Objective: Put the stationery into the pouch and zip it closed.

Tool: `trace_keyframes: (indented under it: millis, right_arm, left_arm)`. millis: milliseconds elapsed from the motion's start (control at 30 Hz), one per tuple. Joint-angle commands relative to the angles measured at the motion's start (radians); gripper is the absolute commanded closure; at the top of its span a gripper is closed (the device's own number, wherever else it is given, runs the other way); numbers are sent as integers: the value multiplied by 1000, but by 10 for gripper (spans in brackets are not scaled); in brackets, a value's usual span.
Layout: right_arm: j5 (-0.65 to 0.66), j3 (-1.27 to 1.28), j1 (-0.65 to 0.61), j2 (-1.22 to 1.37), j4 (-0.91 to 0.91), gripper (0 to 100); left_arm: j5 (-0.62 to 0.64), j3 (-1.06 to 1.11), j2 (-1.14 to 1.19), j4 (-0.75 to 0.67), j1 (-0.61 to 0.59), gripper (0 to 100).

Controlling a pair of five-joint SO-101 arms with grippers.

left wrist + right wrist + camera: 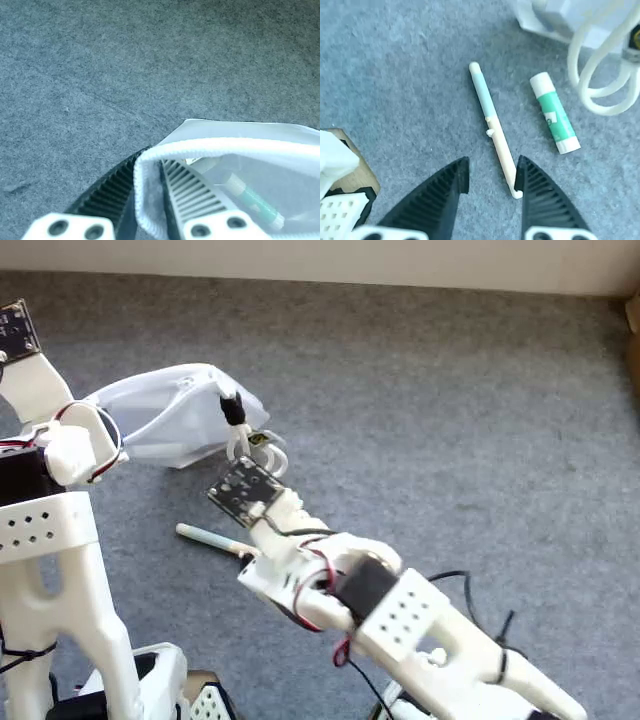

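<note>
The translucent white pouch point(180, 415) lies at the back left, and my left gripper point(108, 435) holds its left end. In the left wrist view that gripper point(150, 200) is shut on the pouch's zipper rim point(210, 147), with a white and teal stick point(252, 202) showing inside the pouch. A cream and pale blue pen point(492, 125) lies on the grey carpet, also seen as the pen point(210, 537) in the high view. My right gripper point(492, 175) hangs open just above the pen's cream end. A green and white glue stick point(554, 112) lies beside the pen.
White cord loops point(600, 65) from the pouch point(555, 20) lie close to the glue stick. A wooden base board point(350, 160) sits beside the right arm. Open grey carpet point(450, 420) spreads to the right and back.
</note>
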Motion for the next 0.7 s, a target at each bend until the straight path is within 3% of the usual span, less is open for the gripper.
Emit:
trace_keyframes:
  millis: [0,267,433,667]
  right_arm:
    - [15,-16,-12,119,-79,850]
    - [18,-22,-10,328,-182,850]
    - [133,-21,-8,429,-232,850]
    - [140,-22,42,550,-300,850]
  left_arm:
    - [11,8,1,-11,-18,992]
    - [9,8,1,-11,-18,992]
    - [6,8,1,-11,-18,992]
    - [6,8,1,-11,-18,992]
